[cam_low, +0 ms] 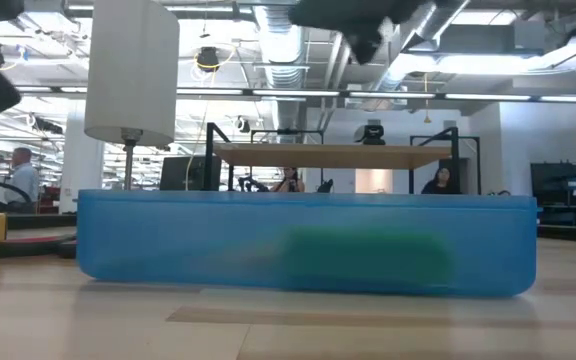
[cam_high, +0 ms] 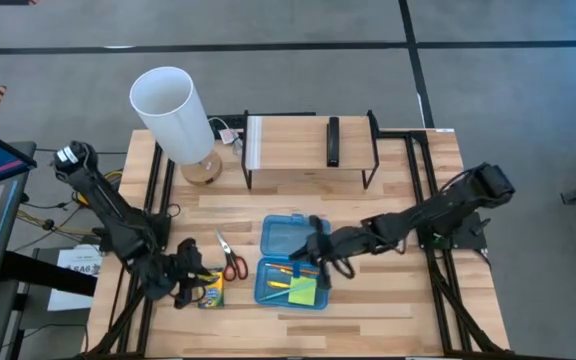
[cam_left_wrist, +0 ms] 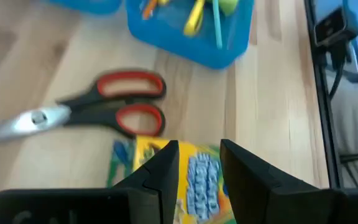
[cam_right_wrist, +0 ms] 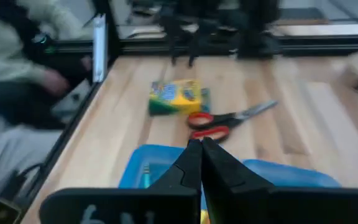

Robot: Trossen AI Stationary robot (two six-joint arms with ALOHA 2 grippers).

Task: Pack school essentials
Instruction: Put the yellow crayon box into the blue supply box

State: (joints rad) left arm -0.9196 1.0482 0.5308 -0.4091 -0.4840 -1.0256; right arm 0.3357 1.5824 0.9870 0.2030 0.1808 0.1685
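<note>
On the wooden table (cam_high: 388, 300) the translucent blue case (cam_high: 290, 262) lies open near the centre, holding the lime sticky-note pad (cam_high: 303, 291), with the red-handled scissors (cam_high: 232, 262) just beside it at 9 o'clock. The yellow-green crayon box (cam_high: 211, 291) lies at 7 o'clock from the scissors. The right gripper (cam_right_wrist: 201, 147), fingers pressed together, hangs over the case, while the left gripper (cam_left_wrist: 199, 163), fingers apart, hovers over the crayon box.
</note>
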